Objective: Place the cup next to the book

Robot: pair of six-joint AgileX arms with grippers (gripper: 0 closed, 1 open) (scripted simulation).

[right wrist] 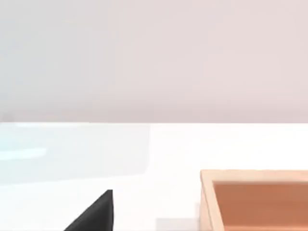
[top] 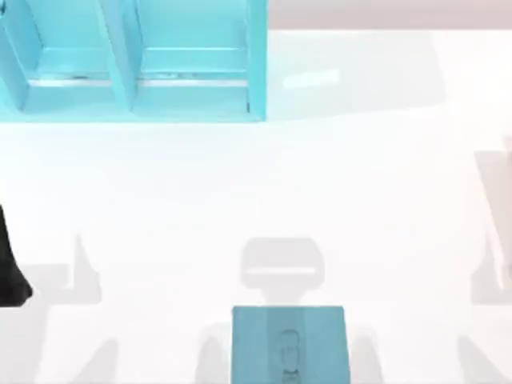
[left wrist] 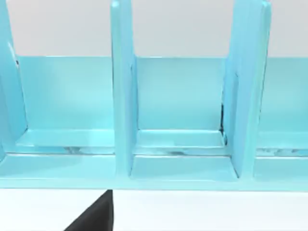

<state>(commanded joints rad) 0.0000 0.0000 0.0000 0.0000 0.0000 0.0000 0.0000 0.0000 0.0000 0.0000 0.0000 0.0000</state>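
Book (top: 289,346) lies flat at 6 o'clock on the desk (top: 256,200); shelf (top: 132,60) at 11 o'clock. Cup unseen. Hand state: cannot tell for either. Locate cup first, approach from above, grip upright.

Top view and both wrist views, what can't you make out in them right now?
- Book: cut off by the top view's bottom edge; its cover figure is faint.
- Shelf: cropped by the top view's top and left edges.
- Left arm: just a dark piece at the top view's left edge.
- Wooden box: cropped in the right wrist view.
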